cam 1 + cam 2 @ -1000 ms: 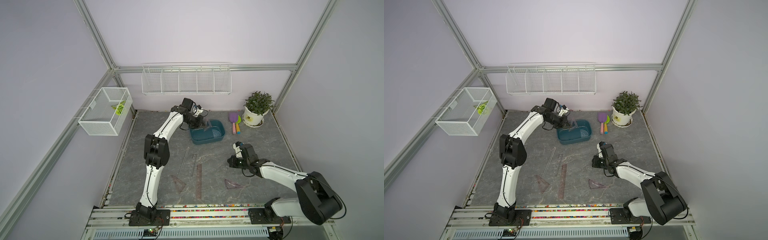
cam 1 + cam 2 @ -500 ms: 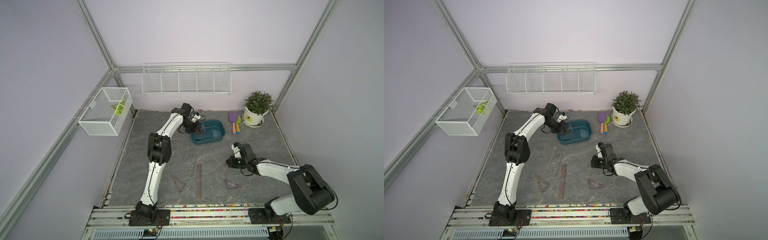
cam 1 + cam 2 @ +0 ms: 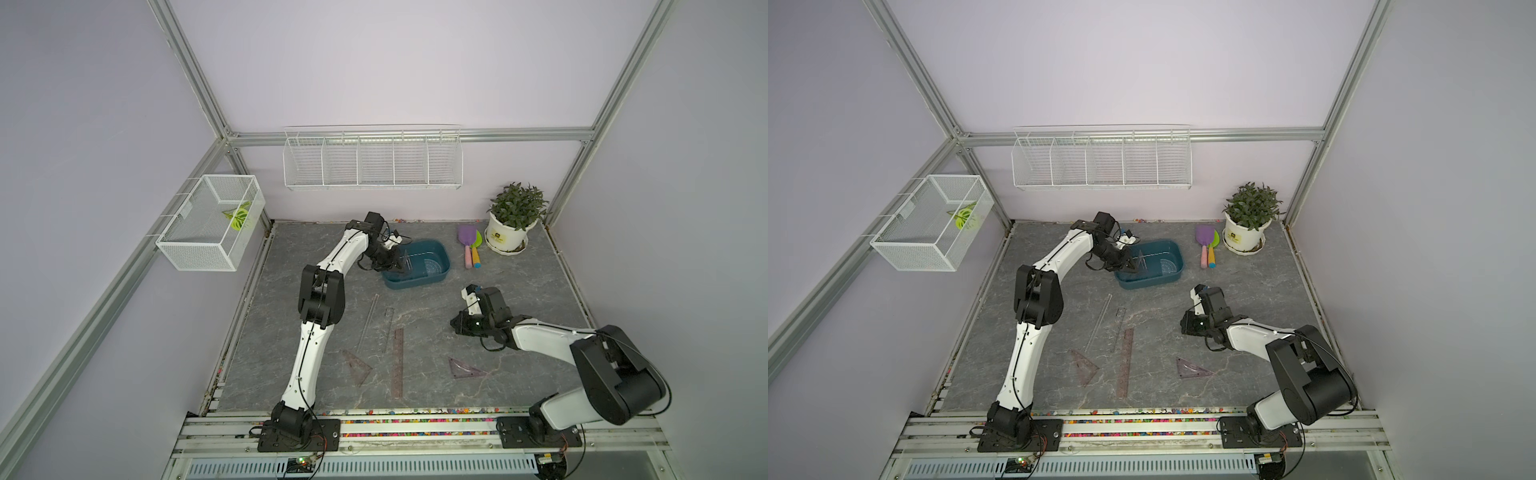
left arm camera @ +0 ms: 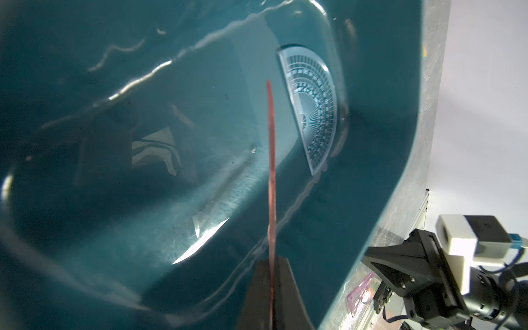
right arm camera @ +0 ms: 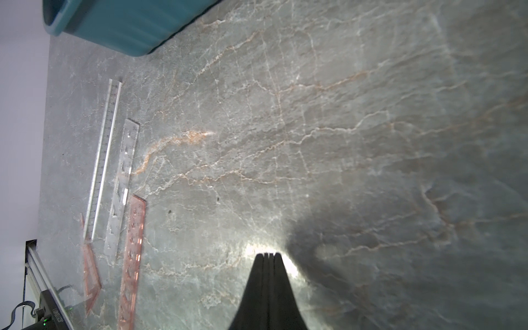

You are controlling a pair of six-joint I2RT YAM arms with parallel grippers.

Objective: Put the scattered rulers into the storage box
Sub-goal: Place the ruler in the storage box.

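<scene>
Left gripper (image 4: 270,263) pinched tight on a brownish triangle (image 4: 271,160), upright within the storage box (image 3: 415,283) near the protractor (image 4: 313,108); right gripper (image 5: 268,255) closed, empty, low over the grey marbled table (image 3: 519,291) — other rulers (image 3: 398,361) scattered there.

Three see-through straight plastic rulers (image 3: 368,322) (image 3: 388,328) (image 3: 398,361), three tinted plastic triangles (image 3: 357,365) (image 3: 464,369) (image 4: 271,160), one bluish semicircular protractor (image 3: 433,266), one dark teal plastic tub (image 3: 415,284), two toy shovels (image 3: 467,243) (image 3: 477,246), one potted plant (image 3: 511,224), two white wire baskets (image 3: 208,232) (image 3: 372,160)
</scene>
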